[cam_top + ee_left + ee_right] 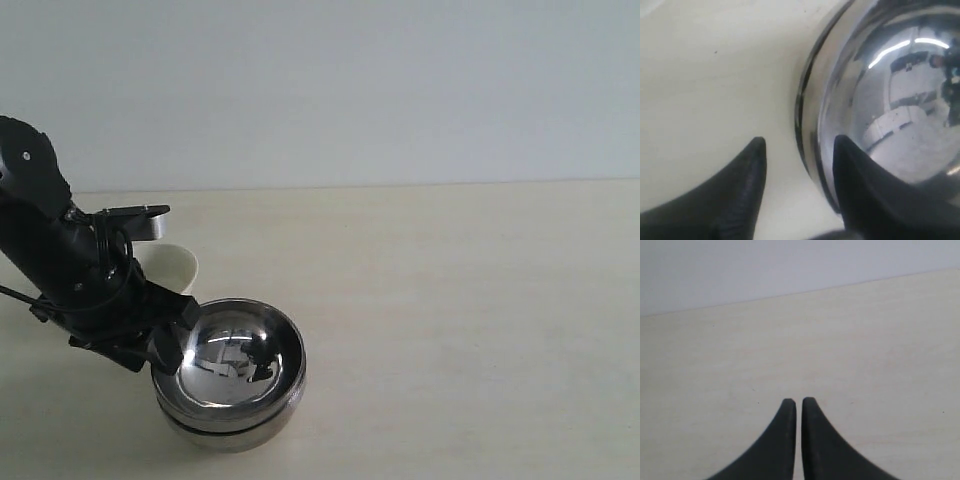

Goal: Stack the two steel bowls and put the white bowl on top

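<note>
The two steel bowls sit nested at the front left of the table, the upper one point(240, 355) inside the lower one point(228, 428). My left gripper point(176, 343) is open and straddles the stack's left rim. In the left wrist view one of its fingers point(860, 185) is inside the shiny bowl point(890, 100) and the other is outside over the table, with a wide gap at the left gripper point(800, 141). The white bowl point(172, 266) stands behind the left arm, partly hidden by it. My right gripper point(799, 401) is shut on nothing above bare table and does not show in the exterior view.
The cream table point(450, 300) stretches right of the stack, and a pale wall point(350, 90) runs along its far edge. The black left arm point(50, 240) leans over the table's left side between the white bowl and the stack.
</note>
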Controlling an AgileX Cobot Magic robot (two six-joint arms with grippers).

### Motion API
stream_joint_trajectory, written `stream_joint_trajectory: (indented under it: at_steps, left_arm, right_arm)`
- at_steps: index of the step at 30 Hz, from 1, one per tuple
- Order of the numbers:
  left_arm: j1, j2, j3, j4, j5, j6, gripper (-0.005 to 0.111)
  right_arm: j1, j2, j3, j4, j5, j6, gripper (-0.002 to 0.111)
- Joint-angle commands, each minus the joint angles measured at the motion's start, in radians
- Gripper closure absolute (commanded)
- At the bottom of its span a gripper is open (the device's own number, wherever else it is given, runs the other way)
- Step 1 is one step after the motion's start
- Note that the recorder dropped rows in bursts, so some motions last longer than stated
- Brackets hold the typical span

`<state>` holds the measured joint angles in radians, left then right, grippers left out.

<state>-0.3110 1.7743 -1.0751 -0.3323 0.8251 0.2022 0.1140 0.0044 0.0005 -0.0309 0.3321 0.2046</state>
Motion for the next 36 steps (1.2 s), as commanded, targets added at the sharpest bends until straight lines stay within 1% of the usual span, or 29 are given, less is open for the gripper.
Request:
stream_joint_trajectory:
  at_steps: [1, 4, 7, 16, 18, 19, 23, 25, 28, 30, 33, 34, 36]
  left_arm:
    - [0.0, -0.005, 0.004, 0.013, -0.021, -0.021, 0.067]
    - [0.0, -0.005, 0.004, 0.013, -0.044, -0.021, 0.067]
    - [0.0, -0.005, 0.002, 0.008, -0.029, -0.019, 0.067]
    - [0.0, -0.074, -0.059, 0.022, 0.071, -0.016, 0.067]
    - [0.0, -0.095, -0.066, 0.054, 0.094, -0.034, 0.069]
    - [0.0, -0.1, -0.066, 0.071, 0.1, -0.056, 0.071]
    - [0.0, -0.099, -0.061, 0.127, 0.137, -0.079, 0.09]
    - [0.0, -0.097, -0.051, 0.118, 0.118, -0.079, 0.094]
    - [0.0, -0.094, -0.049, 0.089, 0.101, -0.075, 0.093]
    - [0.0, -0.094, -0.049, 0.072, 0.097, -0.059, 0.089]
    - [0.0, -0.094, -0.049, 0.021, 0.095, -0.026, 0.077]
    - [0.0, -0.094, -0.049, 0.007, 0.091, -0.02, 0.071]
    - [0.0, -0.094, -0.049, -0.001, 0.084, -0.02, 0.065]
  right_arm:
    - [-0.004, -0.004, 0.0, -0.006, -0.01, -0.003, 0.108]
    - [-0.004, -0.004, 0.0, -0.006, -0.01, -0.003, 0.108]
    - [-0.004, -0.004, 0.0, -0.006, -0.01, -0.003, 0.108]
    - [-0.004, -0.004, 0.0, -0.006, -0.01, -0.003, 0.108]
    - [-0.004, -0.004, 0.0, -0.006, -0.01, -0.003, 0.108]
    - [-0.004, -0.004, 0.0, -0.006, -0.01, -0.003, 0.108]
    - [-0.004, -0.004, 0.0, -0.006, -0.01, -0.003, 0.108]
    - [-0.004, -0.004, 0.0, -0.006, -0.01, -0.003, 0.108]
    - [-0.004, -0.004, 0.0, -0.006, -0.01, -0.003, 0.108]
    - [-0.004, -0.004, 0.0, -0.006, -0.01, -0.003, 0.108]
    - [-0.004, -0.004, 0.0, -0.006, -0.01, -0.003, 0.108]
    - [-0.004, -0.004, 0.0, -0.006, -0.01, -0.003, 0.108]
    - [-0.004, -0.004, 0.0, -0.006, -0.01, -0.003, 0.108]
